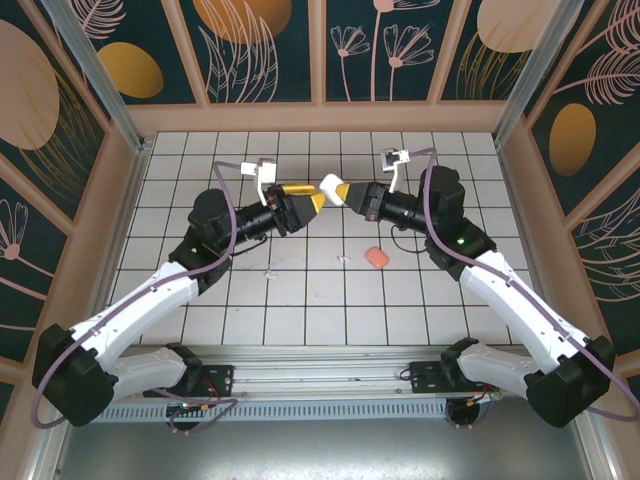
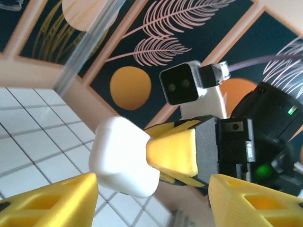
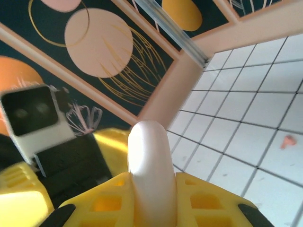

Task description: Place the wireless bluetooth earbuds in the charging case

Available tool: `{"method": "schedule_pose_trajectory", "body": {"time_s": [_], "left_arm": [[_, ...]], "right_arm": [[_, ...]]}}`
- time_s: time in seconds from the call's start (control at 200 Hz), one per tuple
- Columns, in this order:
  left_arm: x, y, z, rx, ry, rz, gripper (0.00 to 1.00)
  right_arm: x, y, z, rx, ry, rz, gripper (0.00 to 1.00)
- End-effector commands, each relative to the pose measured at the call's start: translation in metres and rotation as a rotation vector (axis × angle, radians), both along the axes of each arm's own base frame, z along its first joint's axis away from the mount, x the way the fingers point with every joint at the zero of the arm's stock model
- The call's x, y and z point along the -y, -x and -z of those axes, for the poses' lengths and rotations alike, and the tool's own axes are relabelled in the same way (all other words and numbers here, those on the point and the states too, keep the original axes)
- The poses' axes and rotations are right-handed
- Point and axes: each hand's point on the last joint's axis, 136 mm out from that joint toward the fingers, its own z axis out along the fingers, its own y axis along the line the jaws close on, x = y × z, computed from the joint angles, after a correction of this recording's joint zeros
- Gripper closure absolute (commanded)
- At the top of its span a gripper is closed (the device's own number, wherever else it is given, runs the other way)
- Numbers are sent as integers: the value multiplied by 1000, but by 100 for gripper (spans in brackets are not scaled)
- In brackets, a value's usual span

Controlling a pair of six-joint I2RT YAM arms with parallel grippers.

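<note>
The right gripper is clenching a white rounded plastic charging case between its two yellow fingers. The case is sticking out past the fingertips and is being held up in the air. The left gripper is facing it tip to tip, with its own jaws standing wide apart and grasping nothing. In the left wrist view the case is hanging just above one of the spread fingers, and I cannot tell if it is touching. Below both grippers, on the white tiled table, a salmon-pink rounded case is lying on the right gripper's side. Near it a tiny white earbud is resting on a tile. A tiny white speck is lying on the left gripper's side, too small to name. In the right wrist view a tiny salmon-pink earbud is lying on a tile, well apart from the fingers
</note>
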Motion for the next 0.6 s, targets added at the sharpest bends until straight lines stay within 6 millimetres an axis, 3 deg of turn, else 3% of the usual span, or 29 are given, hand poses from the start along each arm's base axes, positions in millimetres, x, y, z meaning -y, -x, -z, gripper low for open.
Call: {"method": "schedule_pose_trajectory", "body": {"time_s": [0.0, 0.21, 0.596], "left_arm": [[-5, 6, 0, 126, -194, 3, 37], [-11, 29, -9, 340, -311, 67, 34], [4, 51, -9, 346, -230, 273, 40]], "right_arm": [[11, 11, -23, 178, 140, -18, 97], [7, 22, -27, 294, 263, -127, 95], [-6, 46, -26, 380, 204, -290, 95]]}}
